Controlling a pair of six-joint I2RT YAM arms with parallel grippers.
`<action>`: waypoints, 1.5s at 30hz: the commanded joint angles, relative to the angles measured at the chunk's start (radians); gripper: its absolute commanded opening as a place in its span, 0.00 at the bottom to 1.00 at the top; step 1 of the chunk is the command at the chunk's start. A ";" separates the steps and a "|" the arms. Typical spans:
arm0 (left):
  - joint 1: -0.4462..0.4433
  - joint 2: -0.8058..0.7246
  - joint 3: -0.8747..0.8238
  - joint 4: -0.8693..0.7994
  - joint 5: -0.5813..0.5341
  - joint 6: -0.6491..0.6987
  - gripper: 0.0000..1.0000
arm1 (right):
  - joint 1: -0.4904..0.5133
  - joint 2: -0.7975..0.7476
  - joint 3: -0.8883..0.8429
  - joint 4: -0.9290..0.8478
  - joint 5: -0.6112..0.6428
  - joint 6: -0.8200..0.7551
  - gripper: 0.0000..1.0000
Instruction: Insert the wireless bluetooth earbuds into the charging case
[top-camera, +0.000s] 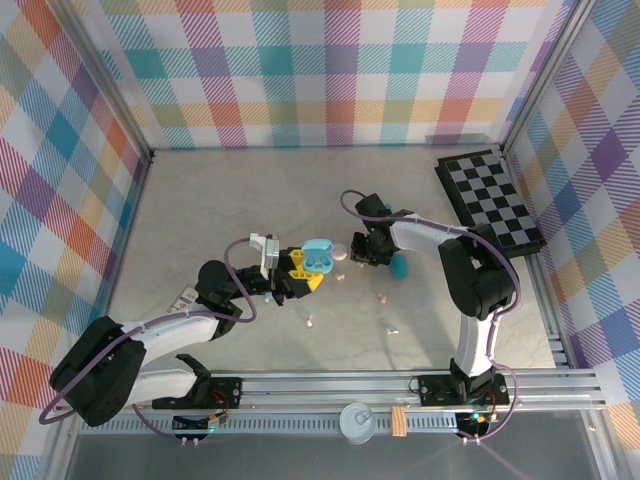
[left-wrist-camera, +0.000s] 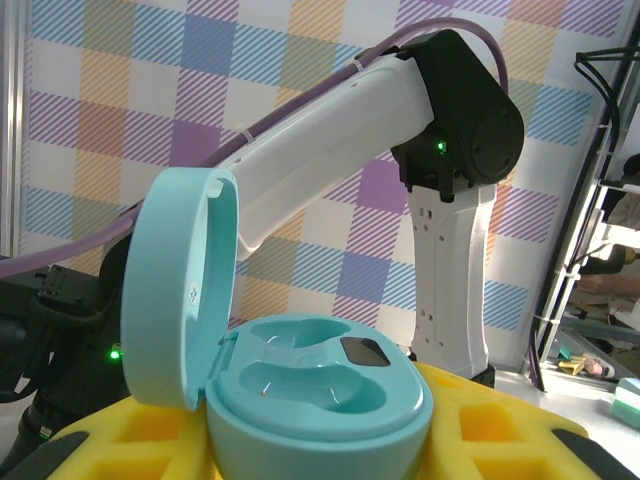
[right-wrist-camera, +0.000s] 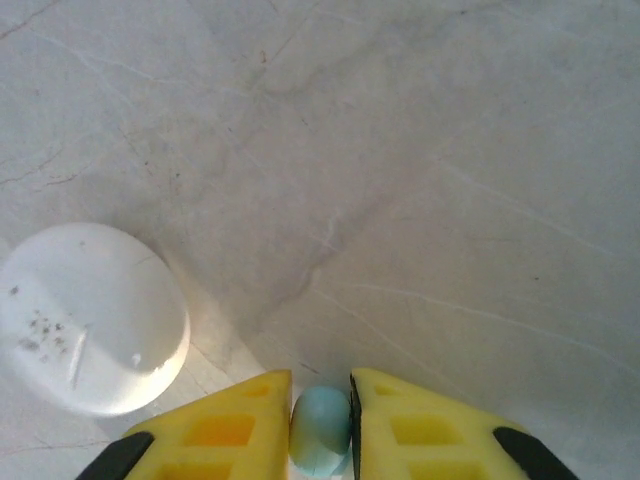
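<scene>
My left gripper (top-camera: 300, 268) is shut on the teal charging case (top-camera: 318, 257), holding it above the table near the middle. In the left wrist view the case (left-wrist-camera: 320, 385) sits between the yellow fingers (left-wrist-camera: 500, 430). Its lid (left-wrist-camera: 180, 290) stands open to the left and both wells are empty. My right gripper (right-wrist-camera: 321, 380) is low over the table, shut on a light blue earbud (right-wrist-camera: 320, 430) that is pinched between the yellow pads. In the top view that gripper (top-camera: 358, 250) is just right of the case. Small pink earbuds (top-camera: 380, 297) lie loose on the table.
A white oval case (right-wrist-camera: 90, 318) lies closed to the left of my right gripper. A teal rounded object (top-camera: 400, 264) rests under the right arm. A checkered board (top-camera: 490, 200) lies at the back right. A can (top-camera: 357, 420) sits on the front rail.
</scene>
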 joint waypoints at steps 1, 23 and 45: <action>0.012 -0.002 0.005 0.045 0.020 0.022 0.28 | 0.007 0.016 0.023 -0.023 -0.016 -0.017 0.17; 0.039 0.023 -0.013 0.048 0.001 0.015 0.28 | -0.102 -0.476 -0.255 0.200 -0.580 0.087 0.17; 0.052 0.115 0.043 0.056 -0.099 0.039 0.27 | -0.005 -0.735 -0.190 0.360 -0.712 0.175 0.17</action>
